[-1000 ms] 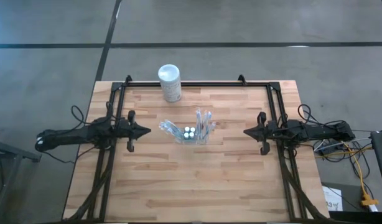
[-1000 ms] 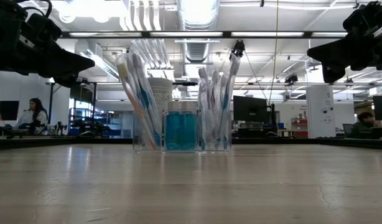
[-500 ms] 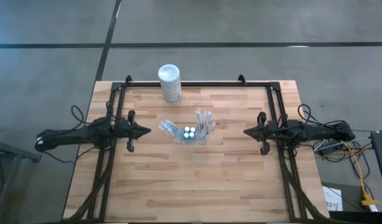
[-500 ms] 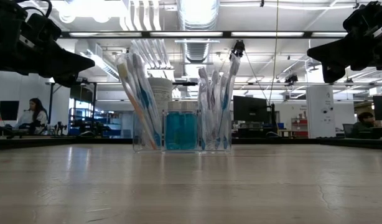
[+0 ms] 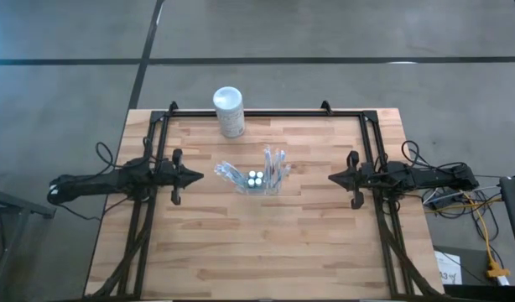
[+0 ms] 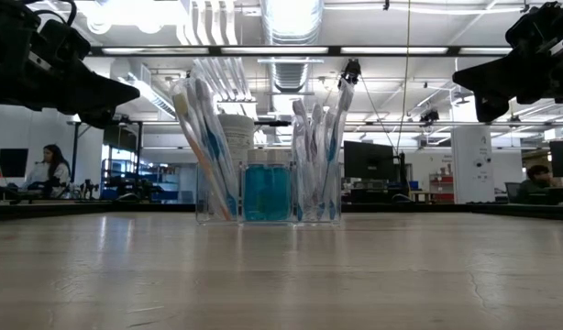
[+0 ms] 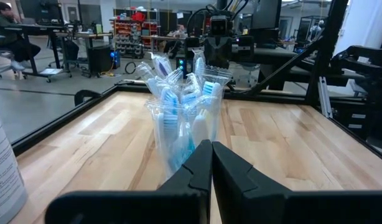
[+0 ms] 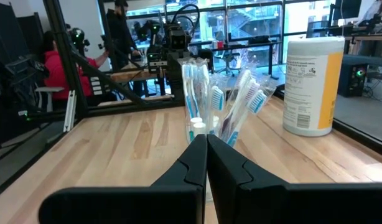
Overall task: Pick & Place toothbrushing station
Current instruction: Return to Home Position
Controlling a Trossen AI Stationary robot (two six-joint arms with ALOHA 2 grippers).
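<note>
The clear holder [image 5: 256, 179] stands full of toothbrushes [image 5: 276, 165] while the left gripper [image 5: 196, 176] and right gripper [image 5: 331, 177] hang empty on either side, fingers together, so the job looks done.

counter [image 5: 266, 235]: pale wood strips, smooth, low sheen | toothbrushing station [image 5: 257, 186]: clear glossy plastic | canister [image 5: 229, 111]: smooth white plastic (label [image 8: 332, 81] looks like matt paper) | left tool [image 5: 200, 176], right tool [image 5: 331, 177]: matt black, material unclear | floor [image 5: 325, 33]: dull grey concrete
</note>
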